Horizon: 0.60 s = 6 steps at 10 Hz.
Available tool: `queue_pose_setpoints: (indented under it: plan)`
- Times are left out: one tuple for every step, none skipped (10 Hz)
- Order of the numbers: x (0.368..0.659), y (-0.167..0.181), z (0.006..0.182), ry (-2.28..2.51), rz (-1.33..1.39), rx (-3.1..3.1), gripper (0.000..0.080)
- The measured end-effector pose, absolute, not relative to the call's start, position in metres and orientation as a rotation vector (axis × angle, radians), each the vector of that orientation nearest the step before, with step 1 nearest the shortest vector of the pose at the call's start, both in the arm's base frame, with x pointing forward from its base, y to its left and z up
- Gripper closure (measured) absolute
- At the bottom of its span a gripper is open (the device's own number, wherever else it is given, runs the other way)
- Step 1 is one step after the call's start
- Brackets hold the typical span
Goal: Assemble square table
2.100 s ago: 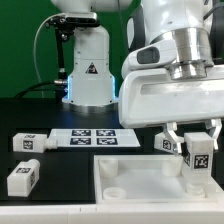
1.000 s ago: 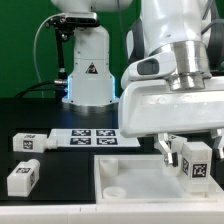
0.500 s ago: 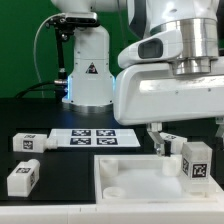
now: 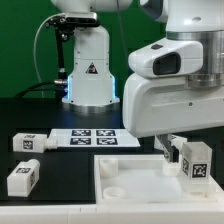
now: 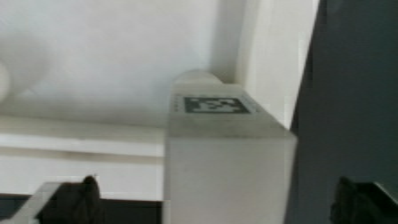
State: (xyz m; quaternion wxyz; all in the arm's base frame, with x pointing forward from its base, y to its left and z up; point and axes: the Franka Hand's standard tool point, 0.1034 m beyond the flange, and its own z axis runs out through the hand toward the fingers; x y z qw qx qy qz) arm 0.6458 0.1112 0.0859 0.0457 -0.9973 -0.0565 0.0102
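The square table's white top [image 4: 135, 182] lies flat at the front of the exterior view. One white leg [image 4: 196, 163] with a black-and-white tag stands upright at its right corner. My gripper [image 4: 192, 148] hangs just above and around that leg, open. One dark finger [image 4: 162, 150] shows beside it. In the wrist view the leg [image 5: 222, 150] rises between the two fingertips [image 5: 71, 200] with a gap on both sides, over the top [image 5: 89, 80]. Two loose legs [image 4: 27, 143] [image 4: 22, 178] lie on the exterior view's left.
The marker board [image 4: 95, 138] lies behind the table top. Another white leg [image 4: 179, 146] lies behind the upright one. The white robot base [image 4: 85, 70] with a warning triangle stands at the back, with a cable to its left.
The jaws have opened wide and let go of the upright leg. The gripper has moved a little sideways. The leg stays standing at the top's corner.
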Motion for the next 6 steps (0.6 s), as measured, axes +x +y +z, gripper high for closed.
queue_pose_setpoints:
  plan:
    - [0.6459,0.1109,0.0859,-0.134,0.033,-3.047,0.0241]
    - [0.6458,0.1108,0.0858,-0.136,0.033,-3.047,0.0385]
    - [0.6458,0.1113,0.0857,-0.042,0.037,-3.049,0.0385]
    - [0.646,0.1107,0.0858,0.093,0.042,-3.05,0.0517]
    - [0.6461,0.1103,0.0858,0.188,0.045,-3.047,0.0514]
    - [0.6463,0.1101,0.0853,0.312,0.039,-3.041,0.0514]
